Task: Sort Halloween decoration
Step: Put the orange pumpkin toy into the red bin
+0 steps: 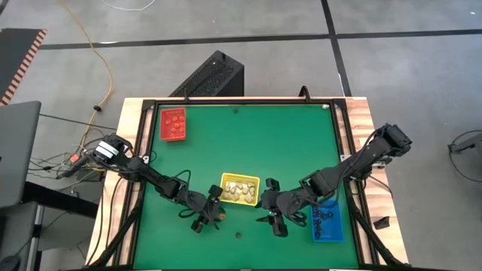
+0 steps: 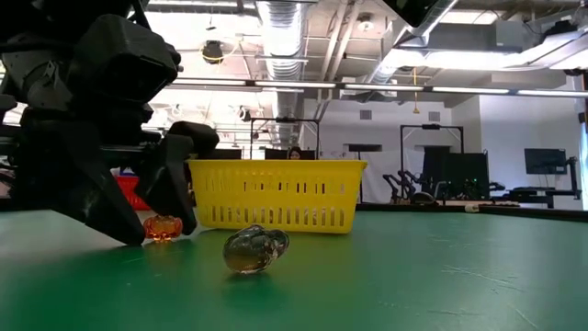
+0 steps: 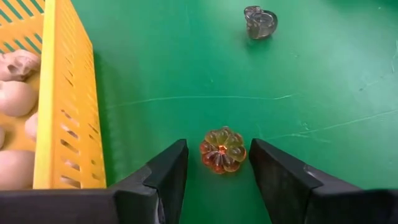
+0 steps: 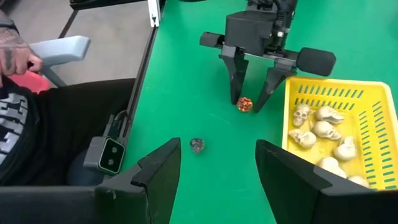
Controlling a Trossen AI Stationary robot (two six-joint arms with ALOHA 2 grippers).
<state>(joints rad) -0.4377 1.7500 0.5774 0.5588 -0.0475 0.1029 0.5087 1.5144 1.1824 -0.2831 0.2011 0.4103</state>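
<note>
A round orange pumpkin trinket (image 3: pixel 222 150) sits on the green table just near of the yellow tray (image 1: pixel 226 183). My left gripper (image 3: pixel 217 152) is open and low over the table, one finger on each side of the pumpkin; I see no clear touch. A grey translucent trinket (image 3: pixel 260 22) lies alone on the mat nearer the near edge, also seen in the low view (image 2: pixel 255 250). The yellow tray holds several cream-white skulls (image 4: pixel 314 129). My right gripper (image 4: pixel 217 168) is open, hovering right of the yellow tray, holding nothing.
A red tray (image 1: pixel 173 124) with orange pieces sits at the far left of the table, and a blue tray (image 1: pixel 326 220) with dark pieces at the near right. A person's arm and dark shirt (image 4: pixel 25 118) show beyond the table's near edge.
</note>
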